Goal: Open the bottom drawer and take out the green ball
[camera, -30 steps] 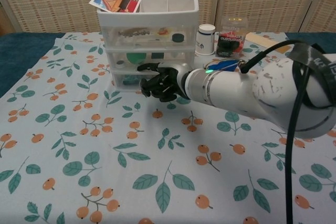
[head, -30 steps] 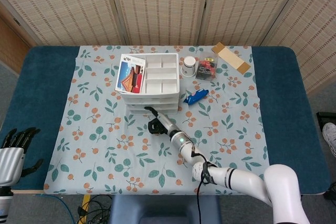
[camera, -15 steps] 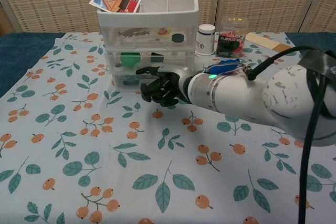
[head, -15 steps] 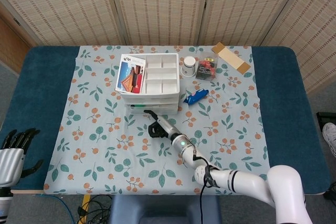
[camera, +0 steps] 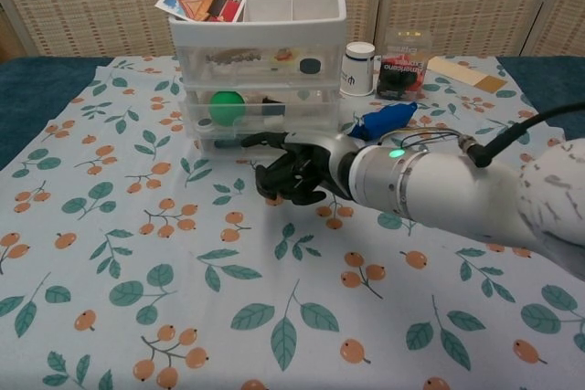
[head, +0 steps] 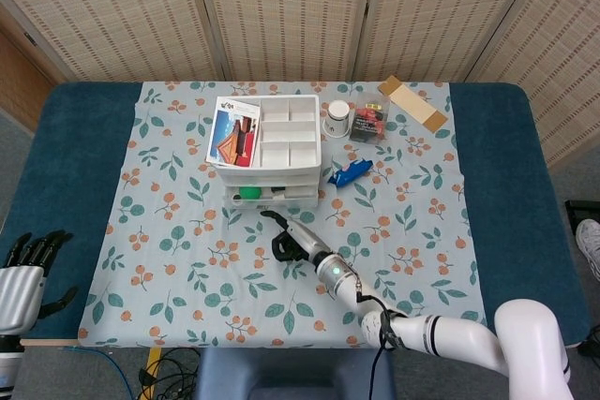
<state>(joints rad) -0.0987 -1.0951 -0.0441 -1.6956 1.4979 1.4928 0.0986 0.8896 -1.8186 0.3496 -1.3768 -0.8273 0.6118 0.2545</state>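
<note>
The white three-drawer unit [head: 267,149] [camera: 258,61] stands at the back middle of the table. One of its lower drawers [head: 277,196] is pulled out a little toward me. The green ball [head: 249,193] [camera: 225,105] lies at that drawer's left end. My right hand [head: 289,239] [camera: 294,171] sits just in front of the drawer, fingers curled, with one dark finger reaching up to the drawer's front. My left hand [head: 25,272] hangs off the table's near left corner, fingers apart and holding nothing.
A picture card [head: 234,133] lies on top of the unit. To its right stand a white jar [head: 337,118], a clear box with red contents [head: 368,123], a blue object [head: 350,172] and a tan strip [head: 412,103].
My right hand has drawn back toward me and the drawer has come out with it. The green ball now shows from above in the head view.
</note>
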